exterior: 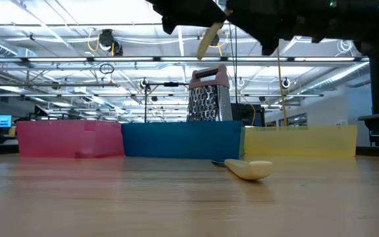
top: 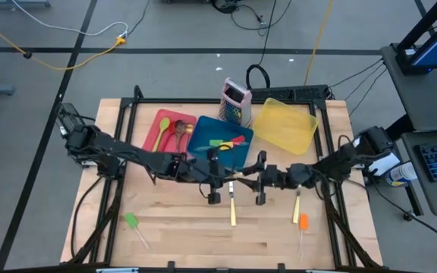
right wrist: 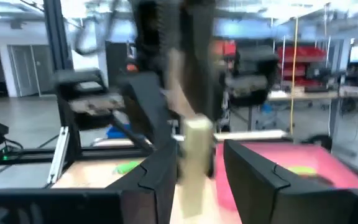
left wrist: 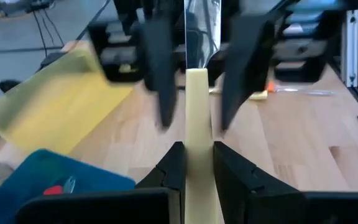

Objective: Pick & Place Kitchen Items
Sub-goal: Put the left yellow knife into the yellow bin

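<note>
A pale-handled metal piece of cutlery (top: pixel 232 205) is up in the air over the table's middle; the low view shows its handle (exterior: pixel 209 41) tilted, high above the wood. My left gripper (top: pixel 217 186) (left wrist: pixel 197 149) is shut on that handle. My right gripper (top: pixel 258 186) (right wrist: pixel 194 149) faces it, open, one finger on either side of the same handle. A second pale-handled piece (top: pixel 297 205) (exterior: pixel 249 170) lies flat on the table. An orange spatula (top: pixel 303 221) and a green spatula (top: pixel 131 221) also lie near the near edge. My left gripper pinches the cutlery's pale handle (left wrist: pixel 197 134) between its two fingers, which lie along it. The handle runs forward out of the hold toward my right gripper's fingers (left wrist: pixel 160 68), with the metal end (left wrist: pixel 199 18) beyond. The piece is lifted clear of the table.
A red tray (top: pixel 156 125) with spoons, a blue tray (top: pixel 203 148) with green, red and yellow utensils, and a yellow tray (top: pixel 285 123) stand along the far side. The metal grater (top: pixel 235 101) stands upright behind the blue tray. Bare wood lies toward the near edge.
</note>
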`<state>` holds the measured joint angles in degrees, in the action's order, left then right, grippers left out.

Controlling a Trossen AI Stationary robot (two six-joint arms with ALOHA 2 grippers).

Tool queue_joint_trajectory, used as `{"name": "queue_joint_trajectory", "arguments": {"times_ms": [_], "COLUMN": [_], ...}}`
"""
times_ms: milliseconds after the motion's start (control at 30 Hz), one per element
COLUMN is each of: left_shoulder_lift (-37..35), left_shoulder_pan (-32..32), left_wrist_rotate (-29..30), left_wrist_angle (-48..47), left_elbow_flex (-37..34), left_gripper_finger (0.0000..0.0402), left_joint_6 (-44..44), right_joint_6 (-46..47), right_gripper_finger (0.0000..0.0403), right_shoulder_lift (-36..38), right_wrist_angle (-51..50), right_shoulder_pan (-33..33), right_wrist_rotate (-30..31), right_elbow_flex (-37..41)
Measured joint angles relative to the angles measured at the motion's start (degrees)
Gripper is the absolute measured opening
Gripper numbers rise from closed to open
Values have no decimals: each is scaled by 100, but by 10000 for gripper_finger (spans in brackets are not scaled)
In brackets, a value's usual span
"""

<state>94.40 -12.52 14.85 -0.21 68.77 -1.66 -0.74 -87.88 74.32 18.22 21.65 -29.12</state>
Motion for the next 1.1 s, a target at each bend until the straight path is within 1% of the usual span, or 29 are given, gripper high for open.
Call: {"name": "queue_joint_trajectory", "arguments": {"times_ms": [67, 167, 300, 367, 533, 567, 767, 967, 1100], "left_shoulder_lift": [15, 15, 18, 17, 17, 17, 17, 18, 19], "left_shoulder_pan": [-42, -69, -69, -69, -63, -63, -61, -65, -74], "left_wrist_rotate": [29, 33, 100, 141, 159, 161, 158, 175, 175], "left_wrist_angle": [7, 35, -1, 28, -139, -168, -302, -434, -567], "left_elbow_flex": [0, 0, 1, 0, 2, 2, 7, 7, 7], "left_gripper_finger": [51, 51, 51, 51, 51, 51, 56, 81, 90], "left_joint_6": [110, 120, 53, 49, -33, -64, -290, -459, -648], "right_joint_6": [139, 65, -6, -62, -209, -208, -283, -343, -349], "right_gripper_finger": [125, 125, 121, 106, 41, 36, 36, 36, 36], "right_shoulder_lift": [0, 0, 0, 0, -2, -2, -4, -4, -4], "right_wrist_angle": [-109, -52, 4, 1, 33, 29, 11, -52, -130], "right_shoulder_pan": [-104, -174, -178, -178, -182, -182, -182, -182, -182], "right_wrist_rotate": [-117, -402, -402, -395, -419, -420, -422, -408, -407], "right_elbow_flex": [0, 0, 0, 0, 0, 0, 0, -2, -4]}}
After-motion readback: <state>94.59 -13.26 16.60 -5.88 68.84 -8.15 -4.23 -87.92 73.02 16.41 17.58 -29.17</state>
